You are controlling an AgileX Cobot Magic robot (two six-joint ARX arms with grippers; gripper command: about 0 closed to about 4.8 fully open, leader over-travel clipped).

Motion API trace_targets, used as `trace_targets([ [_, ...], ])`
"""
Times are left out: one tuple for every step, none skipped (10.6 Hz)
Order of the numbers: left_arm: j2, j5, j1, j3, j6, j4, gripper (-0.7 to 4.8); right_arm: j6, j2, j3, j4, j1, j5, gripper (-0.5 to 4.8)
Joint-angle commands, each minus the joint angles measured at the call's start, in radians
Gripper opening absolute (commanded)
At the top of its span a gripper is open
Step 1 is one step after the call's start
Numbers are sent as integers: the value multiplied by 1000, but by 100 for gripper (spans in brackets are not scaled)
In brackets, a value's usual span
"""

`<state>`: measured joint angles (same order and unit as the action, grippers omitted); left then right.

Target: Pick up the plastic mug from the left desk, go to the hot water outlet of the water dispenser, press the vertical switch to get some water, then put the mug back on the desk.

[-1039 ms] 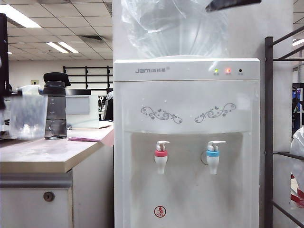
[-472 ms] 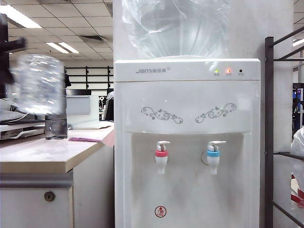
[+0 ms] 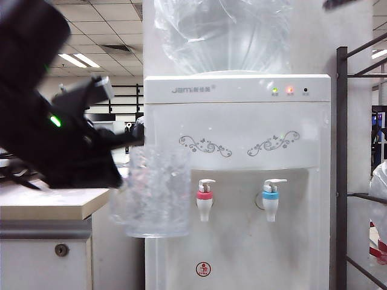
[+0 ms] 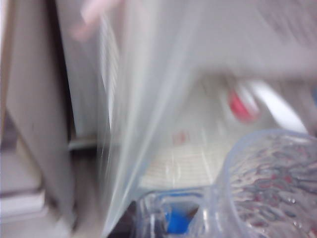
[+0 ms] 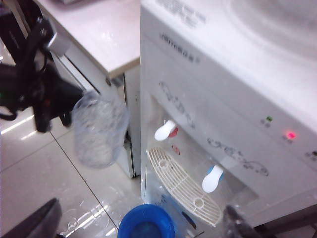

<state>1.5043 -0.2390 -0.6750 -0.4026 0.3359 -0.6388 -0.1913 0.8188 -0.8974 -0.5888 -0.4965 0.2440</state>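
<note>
Mug (image 3: 158, 192), upright, clamped in left pincer (image 3: 124, 175), hangs just left of the red tap (image 3: 205, 198); right pincer (image 5: 141, 225), high above, stands apart.

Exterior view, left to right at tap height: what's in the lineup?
left end effector holding the plastic mug → hot water outlet with red collar → blue-collared tap → dark metal rack
</note>
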Motion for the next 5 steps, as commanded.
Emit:
trace_targets([
  [178, 28, -3, -19, 17, -203, -7, 0, 31, 28, 58, -1, -2, 426],
  [222, 56, -3, -28, 24, -210, -7, 0, 47, 28, 70, -1, -2, 426],
  [256, 70, -3, -37, 34, -209, -7, 0, 59, 28, 80, -1, -2, 426],
  [291, 80, -3, -49, 40, -209, -7, 0, 75, 28, 96, -1, -3, 426],
  [319, 82, -3, -60, 40, -209, -7, 0, 86, 28, 110, -1, -2, 426],
])
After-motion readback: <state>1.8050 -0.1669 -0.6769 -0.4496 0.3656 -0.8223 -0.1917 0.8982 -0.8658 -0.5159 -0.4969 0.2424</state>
